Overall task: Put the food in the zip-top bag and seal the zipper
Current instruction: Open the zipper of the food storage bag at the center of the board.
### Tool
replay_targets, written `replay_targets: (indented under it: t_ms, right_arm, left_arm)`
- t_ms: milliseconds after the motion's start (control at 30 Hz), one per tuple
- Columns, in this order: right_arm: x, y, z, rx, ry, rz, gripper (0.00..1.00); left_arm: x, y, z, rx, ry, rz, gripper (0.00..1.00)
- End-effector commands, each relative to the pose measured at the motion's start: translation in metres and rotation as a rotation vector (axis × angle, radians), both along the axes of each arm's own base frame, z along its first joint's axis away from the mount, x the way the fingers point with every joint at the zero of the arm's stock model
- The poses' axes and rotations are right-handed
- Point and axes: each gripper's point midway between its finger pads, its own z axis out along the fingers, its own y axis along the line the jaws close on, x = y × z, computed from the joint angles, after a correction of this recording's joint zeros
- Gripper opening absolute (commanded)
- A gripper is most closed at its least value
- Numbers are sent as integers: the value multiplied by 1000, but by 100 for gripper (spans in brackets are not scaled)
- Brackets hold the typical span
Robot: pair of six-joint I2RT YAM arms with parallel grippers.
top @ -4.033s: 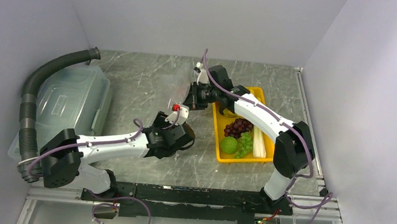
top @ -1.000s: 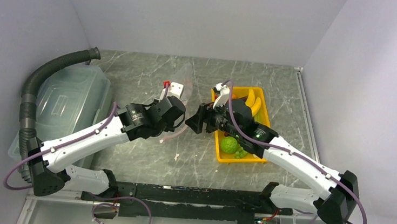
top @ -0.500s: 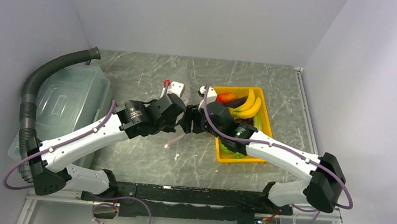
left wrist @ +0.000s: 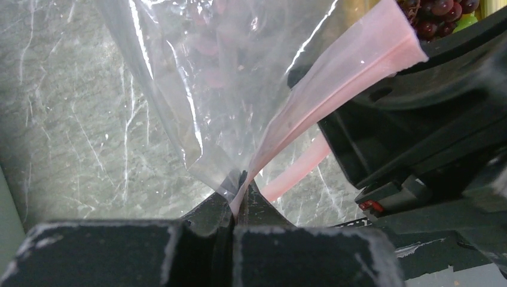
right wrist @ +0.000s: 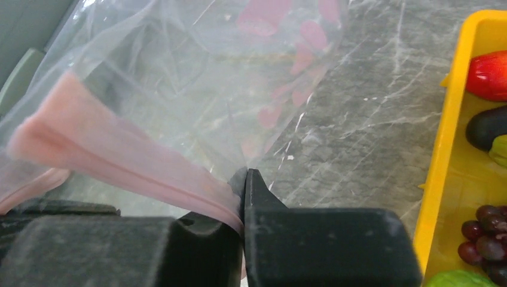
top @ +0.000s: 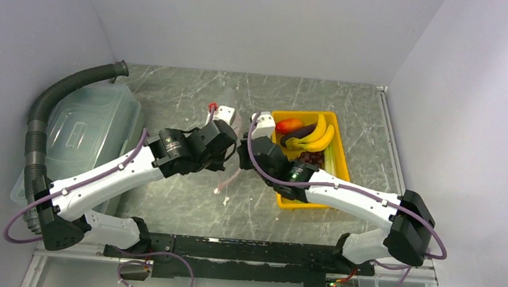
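Observation:
The clear zip-top bag hangs between my two grippers over the table's middle. Its pink zipper runs from one to the other. My left gripper is shut on one end of the strip. My right gripper is shut on the zipper too, right beside the left gripper. The food lies in the yellow tray: bananas, a red-orange fruit, an eggplant, dark grapes and a green fruit. No food shows inside the bag.
A large translucent lidded bin with a grey ribbed hose over it stands at the left. The yellow tray sits partly under my right arm. Grey walls close in the table at the back and on both sides.
My right gripper has kept its hold on the pink zipper. The left gripper has closed on it and risen.

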Motion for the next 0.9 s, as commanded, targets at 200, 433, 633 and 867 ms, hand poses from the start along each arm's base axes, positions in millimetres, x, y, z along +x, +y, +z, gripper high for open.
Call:
replay_targets:
  t_ms: [200,433,633,867]
  right_arm:
    - [14,-34,26,-27,-69,-201,0]
    - [15,-52,24,-111,-37,-274,0]
    - [9,-34,33,-70,1,-200,0]
    - [0,-12,41,-33,62,-117,0]
  left_arm:
    - [-7,37,21,12,-43,98,0]
    - [-14,60,31,30,-64,133,0]
    - [-14,45,25,0,-67,56,0]
    - [-12,29,16,-66,-104,-24,26]
